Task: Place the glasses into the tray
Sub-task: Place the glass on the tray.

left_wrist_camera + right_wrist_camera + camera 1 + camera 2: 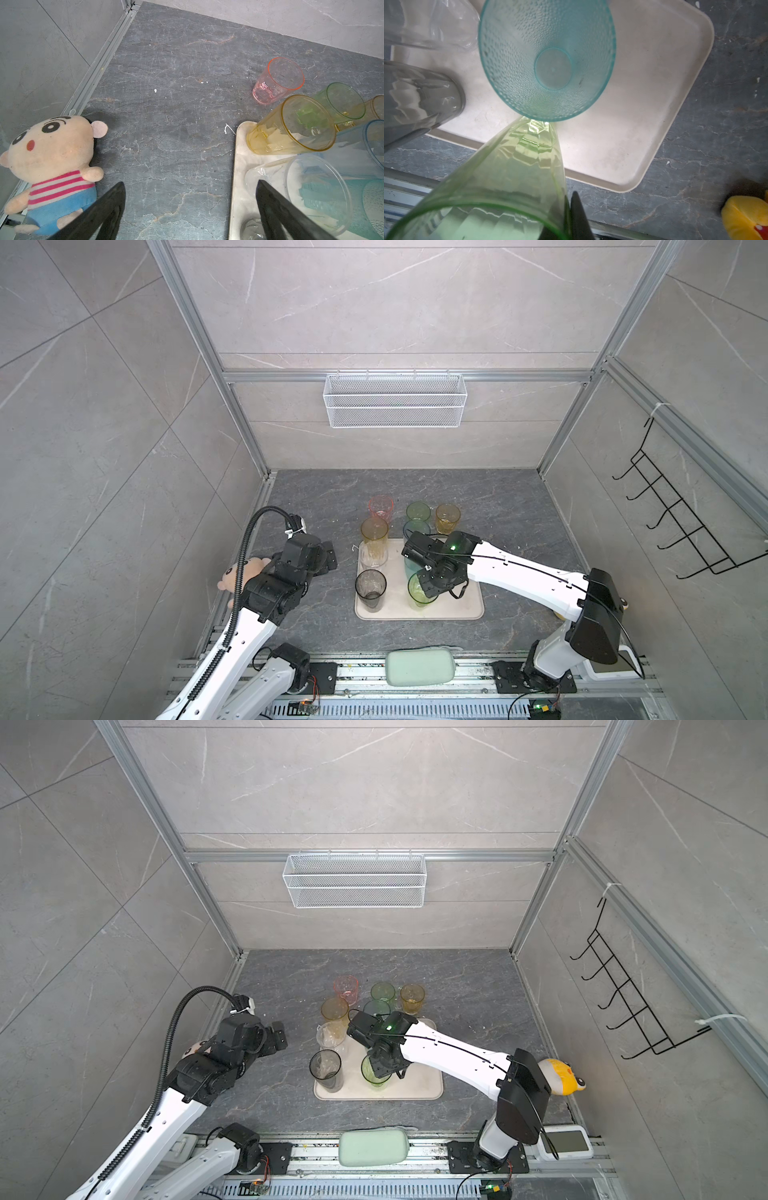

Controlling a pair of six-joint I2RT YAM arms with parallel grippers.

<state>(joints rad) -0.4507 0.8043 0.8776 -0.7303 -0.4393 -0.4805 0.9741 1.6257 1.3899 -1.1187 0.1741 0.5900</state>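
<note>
1. At the near side of the cream tray [461,601]: tall green tumbler [420,592], upright, pinched at the rim by the right gripper [568,199]. Jaws closed narrow on the thin wall, one finger [578,214] outside, the other a dark shape behind the green glass. Rim pinch probably chosen to keep the tumbler vertical and its base free for setting down.
2. Base of that tumbler right against the dimpled teal tumbler [548,62], also in the tray. Contact with the tray floor not clear from these views. Judged as the lowering or release step.
3. Also in the tray: smoky grey tumbler [370,589], clear tumbler [371,558] and tall amber tumbler [375,536], lined up along the left rim. Seemingly packed there to leave the right side bare for more.
4. Pale blue tumbler [415,527] at the tray's far rim, base hidden by the arm; inside or outside, cannot tell.
5. Beyond the tray on the dark stone table [519,510]: pink tumbler [380,506], short green tumbler [418,511] and short amber tumbler [447,517], upright, close together, not yet placed.
6. Left gripper [191,182]: fingers spread wide, nothing between them. Hovering over bare table between the striped plush doll [52,149] and the tray's left rim, likely parked clear of the right arm's work.
7. Risk on release: nudging the teal neighbour. Straight upward withdrawal advisable, given the tight spacing.
</note>
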